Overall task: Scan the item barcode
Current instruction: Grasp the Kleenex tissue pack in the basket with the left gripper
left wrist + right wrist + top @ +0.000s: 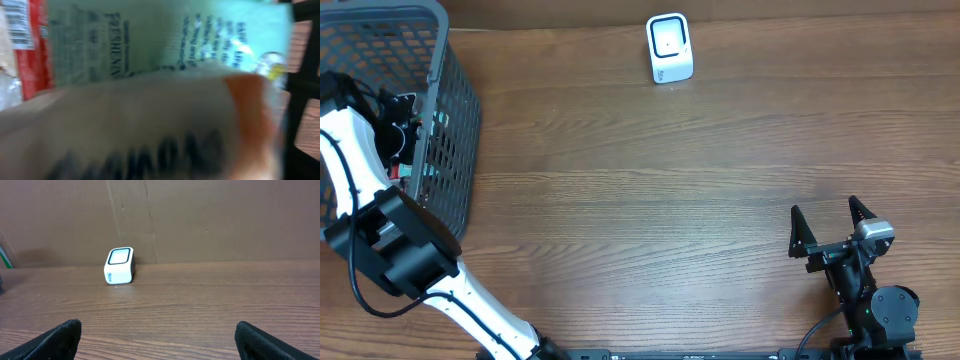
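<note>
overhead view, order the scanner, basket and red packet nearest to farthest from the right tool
1. white scanner, at the back, up and left of the right tool
2. grey basket, far left, mesh wall facing the tool
3. red packet, inside the basket, past that wall

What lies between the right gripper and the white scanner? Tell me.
Nothing but bare table between the right gripper and the scanner; the overhead view shows it.

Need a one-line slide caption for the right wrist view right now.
Open right gripper faces the small white box-shaped barcode scanner standing on the brown wooden table, nothing held.
</note>
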